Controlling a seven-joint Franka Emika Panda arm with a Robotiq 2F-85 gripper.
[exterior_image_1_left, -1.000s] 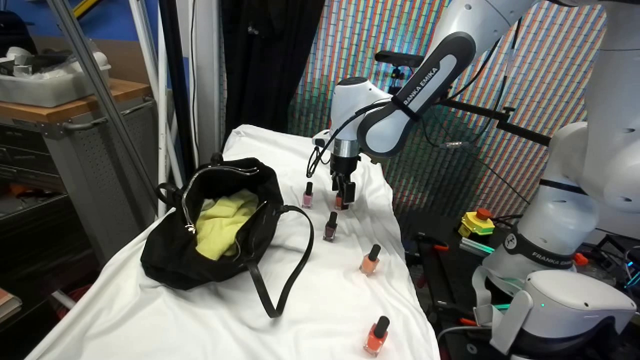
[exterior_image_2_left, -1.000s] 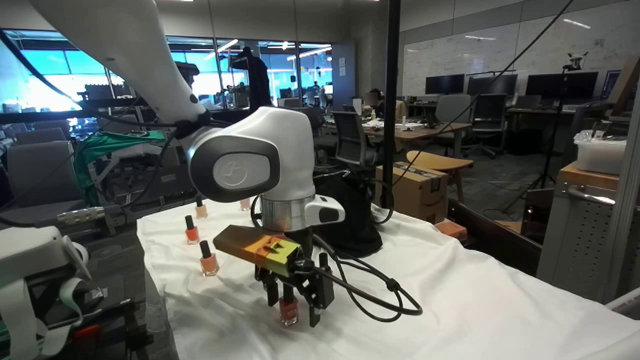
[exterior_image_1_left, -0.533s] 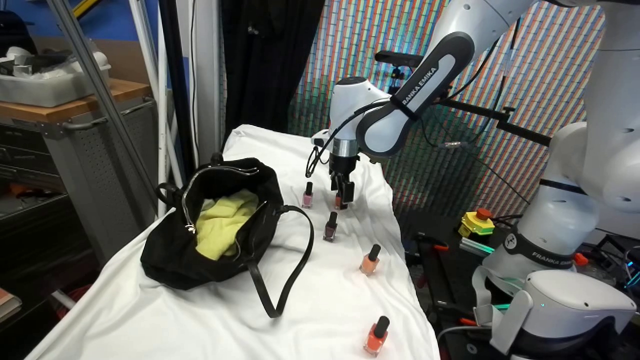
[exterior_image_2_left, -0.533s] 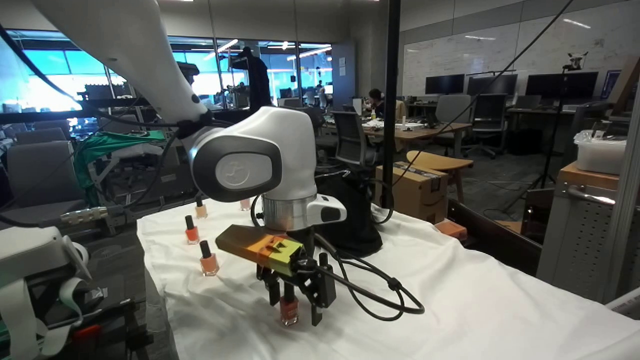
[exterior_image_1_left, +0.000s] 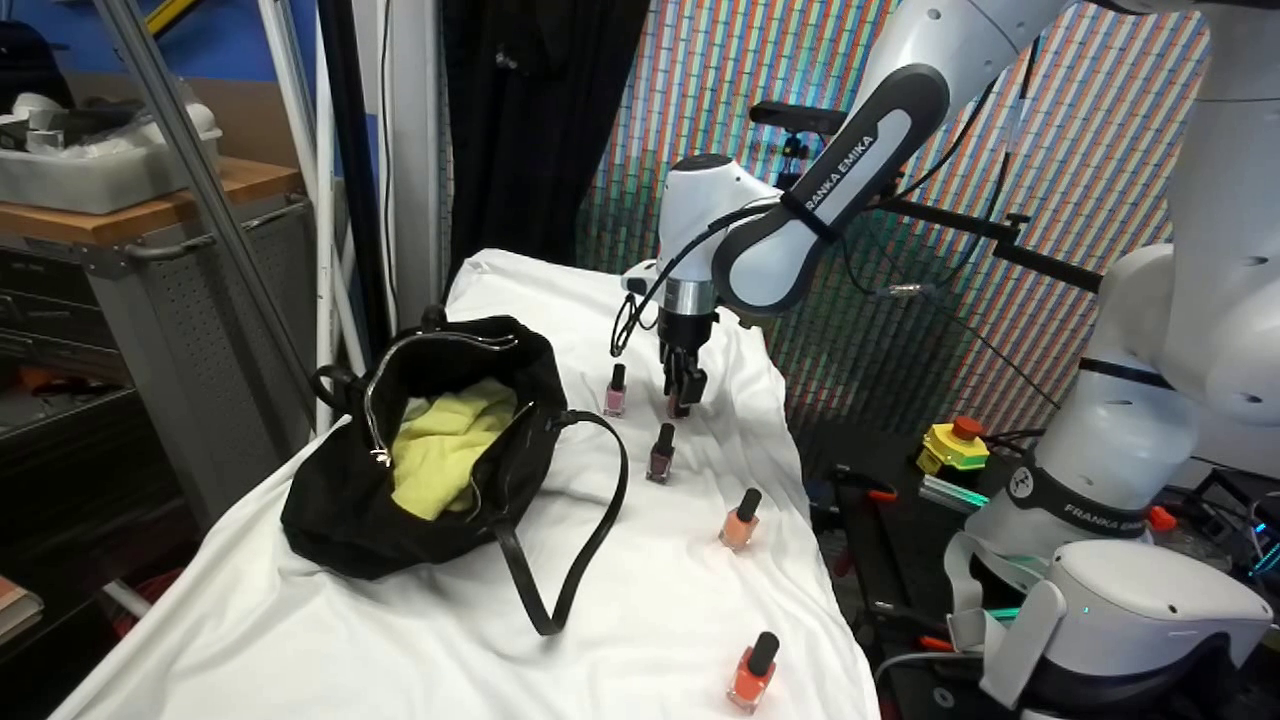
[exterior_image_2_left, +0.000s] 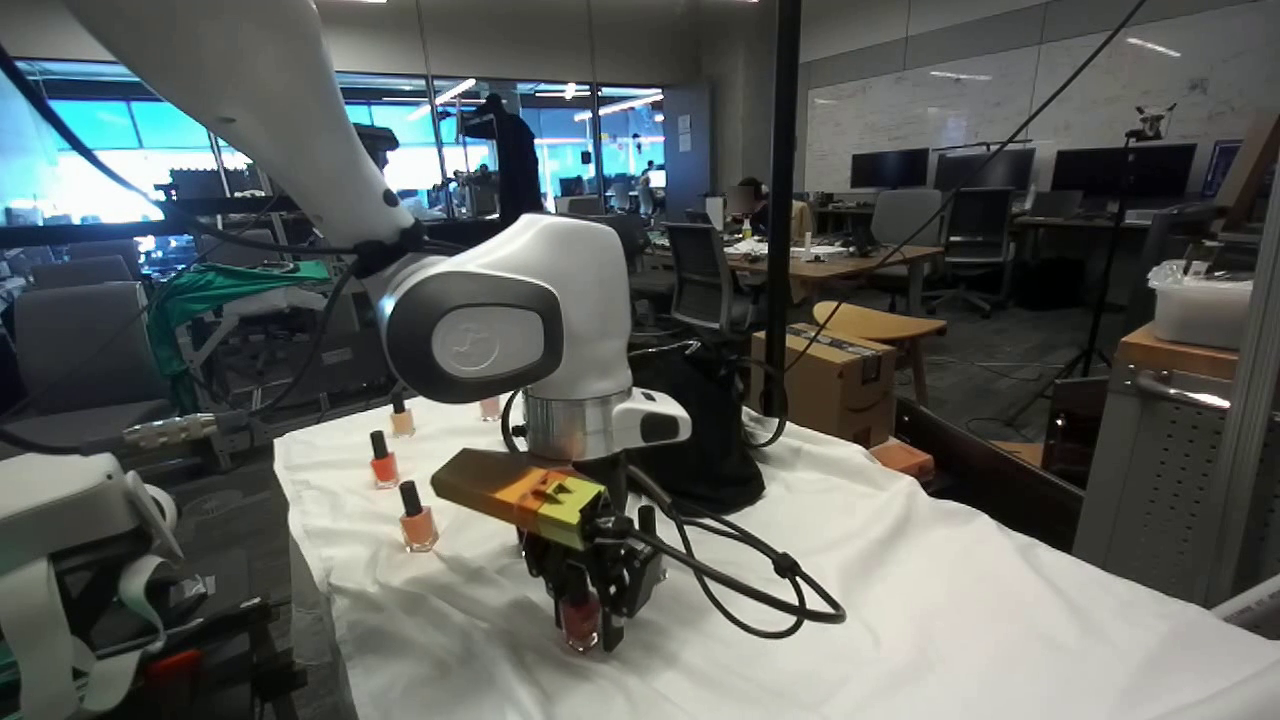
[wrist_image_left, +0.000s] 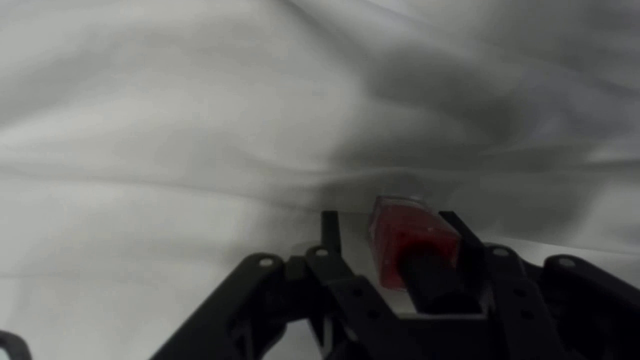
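A bottle of red nail polish (wrist_image_left: 407, 222) with a black cap stands on the white cloth, between the fingers of my gripper (wrist_image_left: 390, 220). In the wrist view the right finger (wrist_image_left: 462, 232) lies right against or very near the glass. A gap of cloth shows between the bottle and the left finger (wrist_image_left: 330, 230), so the jaws stand part way open around it. Both exterior views also show the red bottle (exterior_image_2_left: 580, 625) low between the fingertips, its cap partly hidden by the gripper. Close by stand a pink-mauve bottle (exterior_image_1_left: 615, 400) and a dark plum bottle (exterior_image_1_left: 660, 463).
A black handbag (exterior_image_1_left: 350, 510) with yellow cloth (exterior_image_1_left: 450, 440) inside lies on the white-covered table (exterior_image_1_left: 640, 640), its strap (exterior_image_1_left: 600, 550) looping toward the bottles. Farther along are a peach bottle (exterior_image_1_left: 738, 530) and an orange-red bottle (exterior_image_1_left: 750, 682). Cables (exterior_image_2_left: 780, 600) hang beside the gripper.
The fingers have drawn in toward each other around the red bottle, from wide apart to a narrower gap. The arm has barely shifted, and the other bottles and the bag are where they were.
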